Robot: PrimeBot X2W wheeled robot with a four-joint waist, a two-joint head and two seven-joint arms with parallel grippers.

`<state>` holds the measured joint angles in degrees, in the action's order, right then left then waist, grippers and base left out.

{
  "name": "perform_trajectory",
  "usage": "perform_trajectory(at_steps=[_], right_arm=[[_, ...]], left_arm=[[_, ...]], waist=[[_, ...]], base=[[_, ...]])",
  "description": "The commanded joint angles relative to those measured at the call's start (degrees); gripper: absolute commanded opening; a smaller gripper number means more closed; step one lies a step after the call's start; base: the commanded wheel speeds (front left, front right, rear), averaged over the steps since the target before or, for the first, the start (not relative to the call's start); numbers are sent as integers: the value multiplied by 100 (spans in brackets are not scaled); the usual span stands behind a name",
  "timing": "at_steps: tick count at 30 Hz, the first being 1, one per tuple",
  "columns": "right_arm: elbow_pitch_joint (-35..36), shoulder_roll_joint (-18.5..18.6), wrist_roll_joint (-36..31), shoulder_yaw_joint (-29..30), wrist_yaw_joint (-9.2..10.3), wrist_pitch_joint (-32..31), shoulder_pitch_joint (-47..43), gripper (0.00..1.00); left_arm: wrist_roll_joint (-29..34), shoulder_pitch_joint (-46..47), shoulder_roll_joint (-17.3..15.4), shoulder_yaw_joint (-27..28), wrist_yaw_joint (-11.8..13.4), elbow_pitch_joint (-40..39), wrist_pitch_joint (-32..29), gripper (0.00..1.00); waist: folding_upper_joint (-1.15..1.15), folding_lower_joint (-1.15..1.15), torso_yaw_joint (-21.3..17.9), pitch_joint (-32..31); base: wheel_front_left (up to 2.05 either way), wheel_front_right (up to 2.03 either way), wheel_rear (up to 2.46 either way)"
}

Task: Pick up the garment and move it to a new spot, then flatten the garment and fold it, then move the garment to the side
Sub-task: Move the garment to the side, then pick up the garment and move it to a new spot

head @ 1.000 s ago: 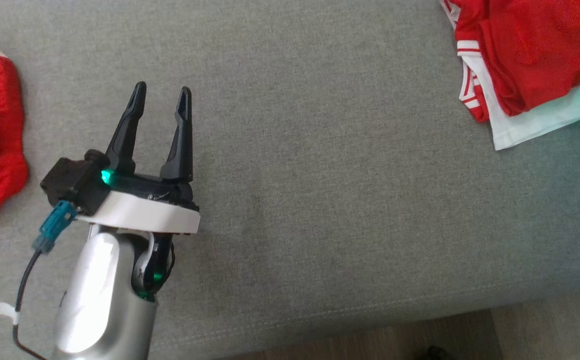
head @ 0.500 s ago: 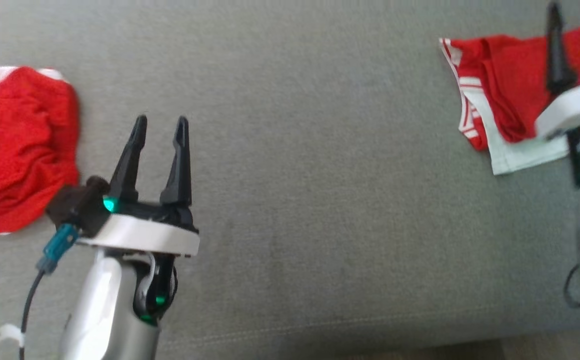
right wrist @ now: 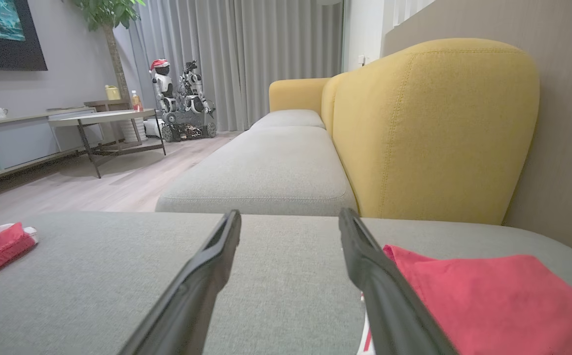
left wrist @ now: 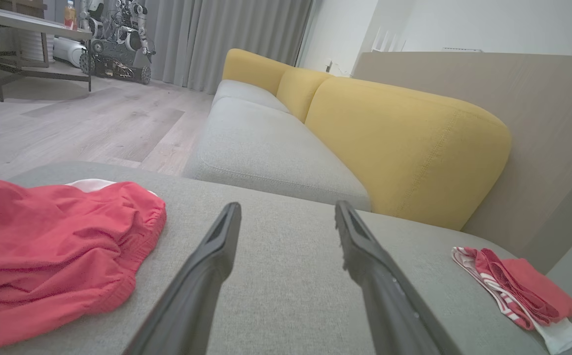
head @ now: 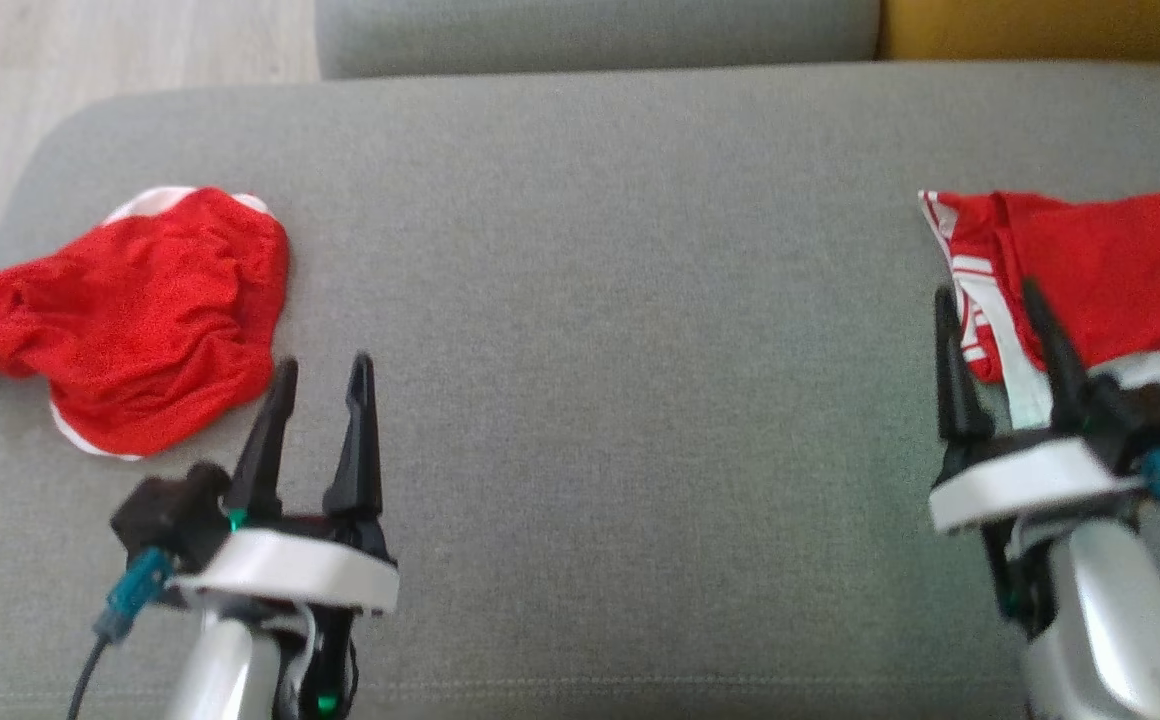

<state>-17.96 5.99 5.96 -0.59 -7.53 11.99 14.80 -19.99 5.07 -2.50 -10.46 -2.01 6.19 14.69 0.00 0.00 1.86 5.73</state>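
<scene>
A crumpled red garment with white trim [head: 130,320] lies at the left of the grey cushion [head: 600,300]; the left wrist view has it at lower left [left wrist: 54,251]. My left gripper [head: 323,373] is open just right of it and below it, apart from the cloth, nothing between its fingers. A folded red and white garment [head: 1100,265] lies at the right edge. My right gripper [head: 985,300] is open over that garment's white-striped left edge, holding nothing. In the right wrist view the folded garment [right wrist: 483,301] lies beside the right finger.
A yellow sofa back [left wrist: 404,148] and a further grey seat [left wrist: 266,153] stand behind the cushion. Wooden floor [head: 120,60] shows at the upper left. A table [right wrist: 98,121] and parked robots [right wrist: 182,106] stand far off in the room.
The head camera has tilted up and shifted, so both garments now show lower and nearer the middle. My right gripper has come into view at the lower right, open by the folded garment.
</scene>
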Motion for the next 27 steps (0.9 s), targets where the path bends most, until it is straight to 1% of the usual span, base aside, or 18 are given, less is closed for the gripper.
perform_trajectory(at_steps=[1,5,9,27], right_arm=[[194,-99,-114,-103,4,148,-104,100],[204,-236,-208,-24,4,245,-441,100],[219,-290,-262,-30,4,280,-616,100],[230,-311,-166,-102,4,299,-671,100]], left_arm=[[-14,-5,-38,151,14,-148,30,100],[-4,-234,-38,136,11,-139,30,100],[1,-368,-38,159,19,-154,30,100],[-27,-406,-38,159,44,-256,30,100]], waist=[[0,0,69,-208],[0,0,56,-358],[0,0,29,-434],[0,0,2,-449]], base=[[0,0,0],[0,0,0],[0,0,0],[0,0,0]])
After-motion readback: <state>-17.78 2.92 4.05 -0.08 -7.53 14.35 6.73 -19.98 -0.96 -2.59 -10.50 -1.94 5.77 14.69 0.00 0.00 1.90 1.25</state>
